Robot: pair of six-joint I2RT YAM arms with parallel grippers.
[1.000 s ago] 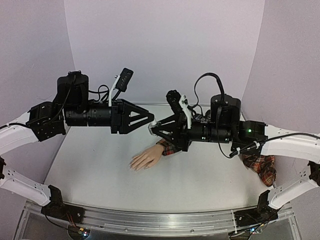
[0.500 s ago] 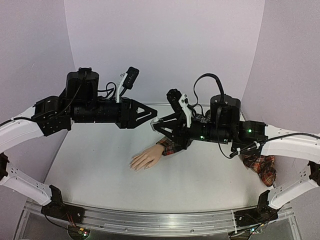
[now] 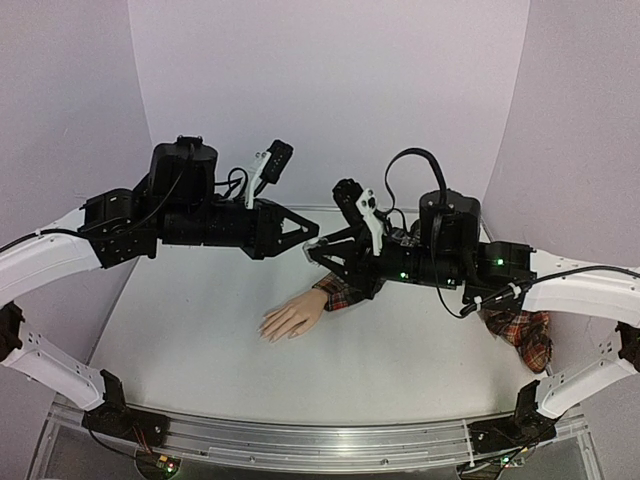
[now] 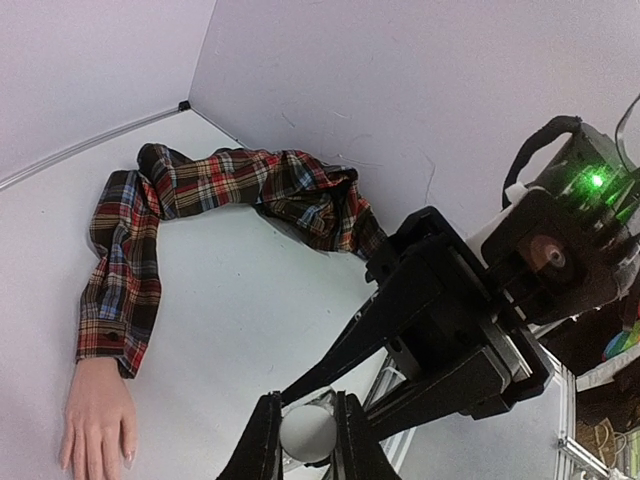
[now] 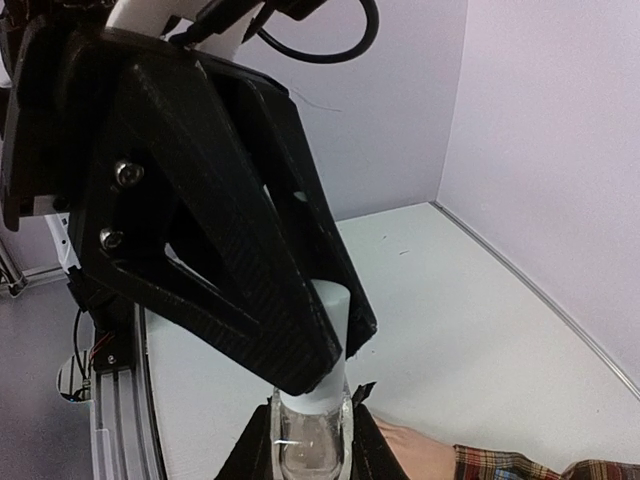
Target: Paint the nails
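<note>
Clear and white, up in the air: pinches the small bottle (image 5: 308, 455) by its body between the fingers of the right gripper (image 5: 310, 440) and clamps its white cap (image 4: 307, 432) between the fingers of the left gripper (image 3: 312, 239), tip to tip above the table (image 3: 200, 340). Finds the nails (image 4: 128, 459) well below that, on the mannequin hand (image 3: 293, 317) lying palm down on the table at the end of the red plaid sleeve (image 4: 125, 290), touched by neither gripper.

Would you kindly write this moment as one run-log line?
left gripper shut on white cap | right gripper shut on clear bottle | mannequin hand on table, untouched
</note>
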